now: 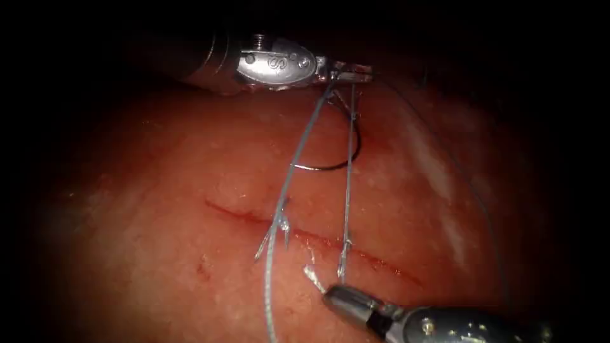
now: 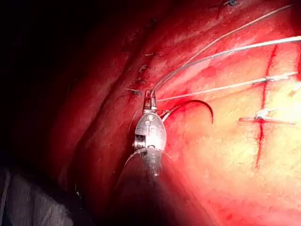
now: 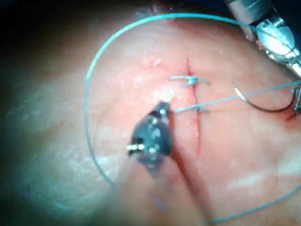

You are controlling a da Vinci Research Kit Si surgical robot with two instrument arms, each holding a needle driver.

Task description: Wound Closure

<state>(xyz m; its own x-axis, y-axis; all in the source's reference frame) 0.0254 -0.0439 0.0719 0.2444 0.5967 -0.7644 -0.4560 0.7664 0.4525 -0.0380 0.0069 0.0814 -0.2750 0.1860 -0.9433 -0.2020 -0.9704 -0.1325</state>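
endoscope view: needle hangs free of the tissue, left tool holding thread

endoscope view: the left tool (image 1: 351, 72) sits at the top, its fingers closed on the thread (image 1: 298, 159) above the cut (image 1: 318, 240). the needle (image 1: 337, 162) hangs just under those fingers, out of the tissue (image 1: 159, 190). its curve runs down from near the fingers, bulges right, then sweeps back left, so the free end points left, above the cut and apart from it. whether the fingers also touch the needle cannot be told. two strands drop from the fingers to the cut; one passes in front of a stitch (image 1: 279, 222) with short cut ends and runs on out of the bottom of the view, the other ends at a second stitch (image 1: 344, 251) further right. the cut's long axis slants from upper left to lower right.

the right tool (image 1: 316, 279) comes in at the bottom right, its tip just below the cut near the second stitch. whether its fingers are apart or what they hold cannot be told.

left wrist view: the left tool's (image 2: 150, 99) fingers are together on the thread (image 2: 225, 52), with the needle (image 2: 197, 104) arcing off beside them.
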